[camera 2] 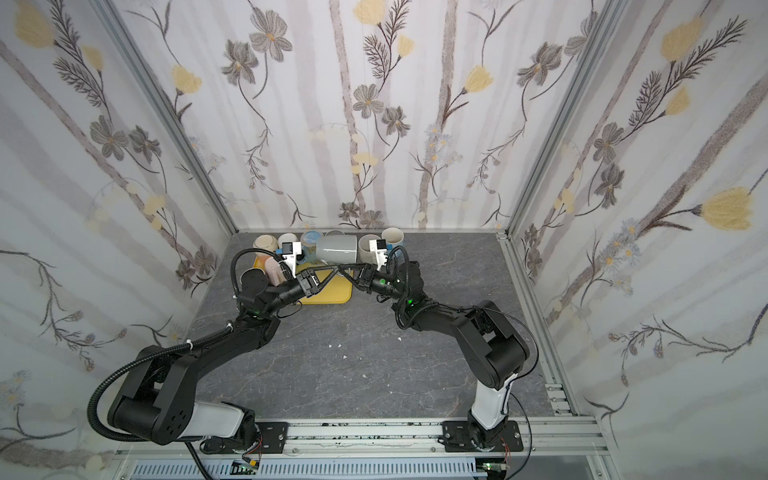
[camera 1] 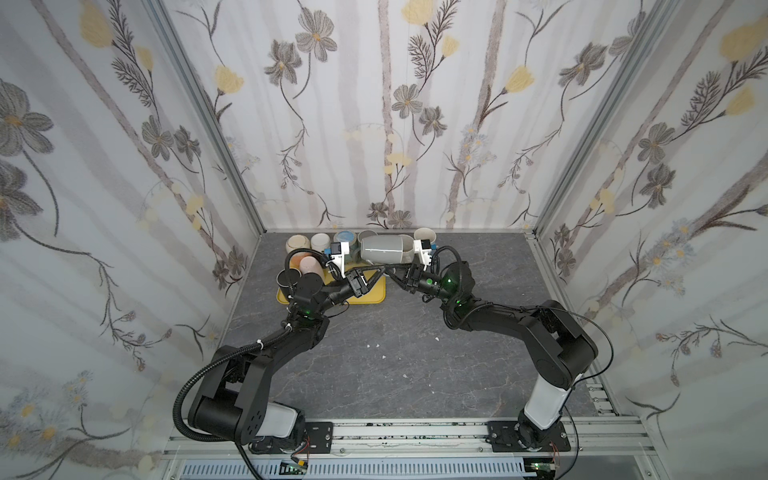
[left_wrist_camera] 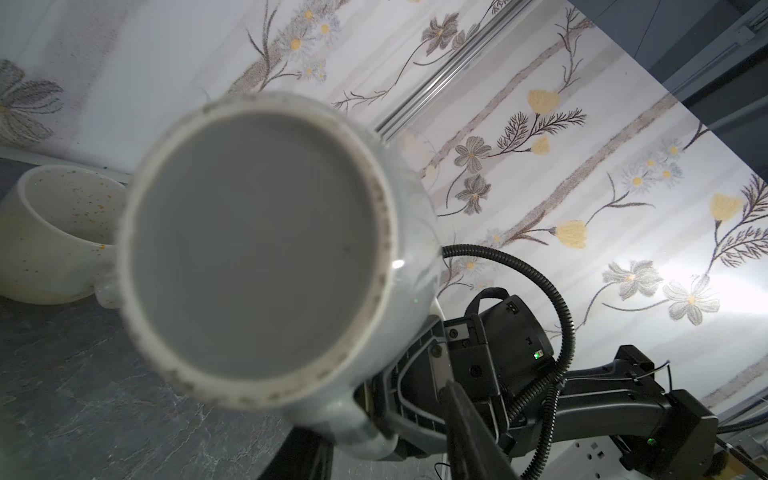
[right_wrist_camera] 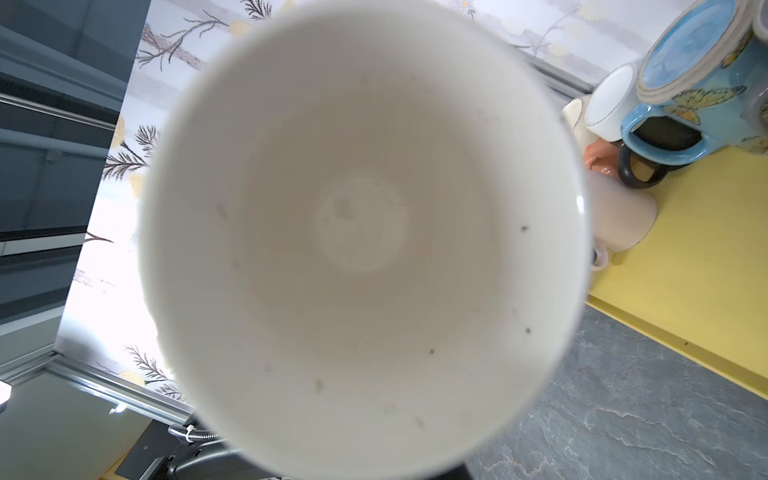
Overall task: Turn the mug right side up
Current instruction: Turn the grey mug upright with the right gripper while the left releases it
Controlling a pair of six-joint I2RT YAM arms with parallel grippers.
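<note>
The grey mug (camera 1: 383,248) lies sideways in the air above the yellow tray (camera 1: 374,296), between both arms. The right pincer (camera 1: 392,269) grips its handle; the left pincer (camera 1: 380,272) stands partly open just beside it.

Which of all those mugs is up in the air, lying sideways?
The big grey mug, held level between the two arms. The other mugs, like the blue butterfly mug, sit on the table or yellow tray.

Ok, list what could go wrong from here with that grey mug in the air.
1. The grey mug lies sideways in midair; if the hold of the right hand near its handle is weak, it could drop toward the yellow tray.
2. Turning it upright could knock the left pincer close beside it.
</note>
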